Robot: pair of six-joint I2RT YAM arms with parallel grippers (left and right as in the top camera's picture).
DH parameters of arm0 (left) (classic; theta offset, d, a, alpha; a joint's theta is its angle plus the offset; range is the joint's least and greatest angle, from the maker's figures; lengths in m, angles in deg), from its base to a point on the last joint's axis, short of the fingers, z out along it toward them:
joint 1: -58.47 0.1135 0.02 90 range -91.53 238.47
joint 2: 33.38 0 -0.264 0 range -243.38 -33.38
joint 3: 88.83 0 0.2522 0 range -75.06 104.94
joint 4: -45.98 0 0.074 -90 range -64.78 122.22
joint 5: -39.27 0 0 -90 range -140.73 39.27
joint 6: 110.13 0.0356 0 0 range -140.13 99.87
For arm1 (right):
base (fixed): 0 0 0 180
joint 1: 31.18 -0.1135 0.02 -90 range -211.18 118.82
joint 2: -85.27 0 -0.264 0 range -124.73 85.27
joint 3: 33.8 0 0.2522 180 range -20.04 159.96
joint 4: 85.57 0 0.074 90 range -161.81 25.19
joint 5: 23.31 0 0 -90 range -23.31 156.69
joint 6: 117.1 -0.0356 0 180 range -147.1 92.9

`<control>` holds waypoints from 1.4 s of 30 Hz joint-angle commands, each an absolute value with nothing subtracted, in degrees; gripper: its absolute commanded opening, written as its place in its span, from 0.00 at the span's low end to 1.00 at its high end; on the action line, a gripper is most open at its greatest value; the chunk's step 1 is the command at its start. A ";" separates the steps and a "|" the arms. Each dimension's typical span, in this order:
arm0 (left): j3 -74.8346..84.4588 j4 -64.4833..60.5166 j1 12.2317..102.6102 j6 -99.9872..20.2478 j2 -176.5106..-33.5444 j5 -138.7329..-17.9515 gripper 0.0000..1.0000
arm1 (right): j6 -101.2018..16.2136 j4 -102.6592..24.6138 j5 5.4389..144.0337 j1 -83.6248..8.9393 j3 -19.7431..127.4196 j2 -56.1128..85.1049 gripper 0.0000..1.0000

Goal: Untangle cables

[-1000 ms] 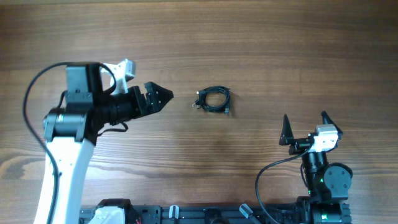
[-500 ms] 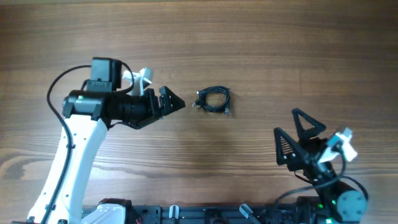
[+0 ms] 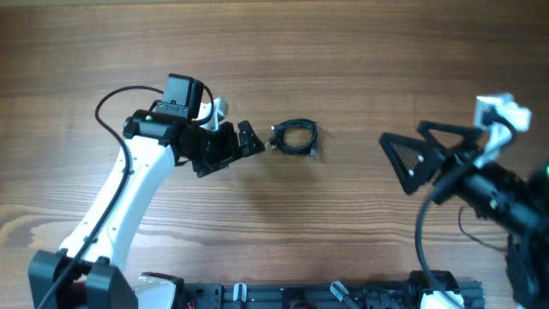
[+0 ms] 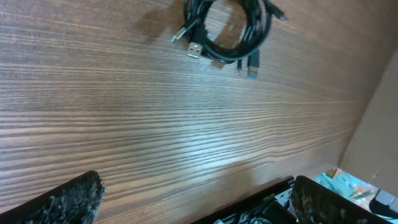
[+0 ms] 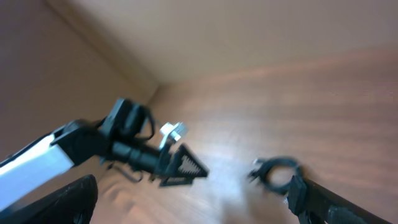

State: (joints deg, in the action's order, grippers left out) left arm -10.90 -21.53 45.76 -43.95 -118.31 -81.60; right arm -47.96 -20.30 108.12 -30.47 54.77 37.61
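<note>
Lying coiled, cables (image 3: 293, 137) near wide-spread L gripper (image 3: 251, 142); R gripper (image 3: 396, 161) spread too.

The picture is blurred. The right claw's (image 5: 191, 186) two dark fingers (image 5: 65, 202) are seen in the lower corners of the frame, set wide apart. Above them a wooden tabletop (image 5: 323, 93) is shown, bounded at the top by a plain beige backdrop (image 5: 217, 31). Left of centre, the left arm (image 5: 37, 158), white with black joints, is seen. The left claw (image 5: 183, 167) at its tip is pointed toward the cables (image 5: 280, 174), a small dark coil at lower right, apart from it.
</note>
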 commanded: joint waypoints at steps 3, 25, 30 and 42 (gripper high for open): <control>-10.23 -21.25 45.56 -44.65 -121.87 -80.81 1.00 | -43.81 -14.75 109.00 -32.26 55.60 27.84 0.99; -10.23 -18.96 45.54 -53.45 -122.44 -67.15 1.00 | -54.32 -21.99 85.57 -51.36 59.14 -22.80 0.51; -10.23 -18.26 44.10 -54.07 -122.44 -67.15 1.00 | -57.16 -24.80 82.35 -52.37 59.14 -25.14 0.52; -10.23 -17.71 42.22 -54.00 -122.44 -67.06 1.00 | -64.53 -28.72 76.63 -56.74 57.02 -25.16 0.46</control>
State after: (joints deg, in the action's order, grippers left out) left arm -10.90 -17.82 42.44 -53.48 -121.72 -67.85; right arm -60.77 -28.63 80.47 -55.71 57.98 -24.40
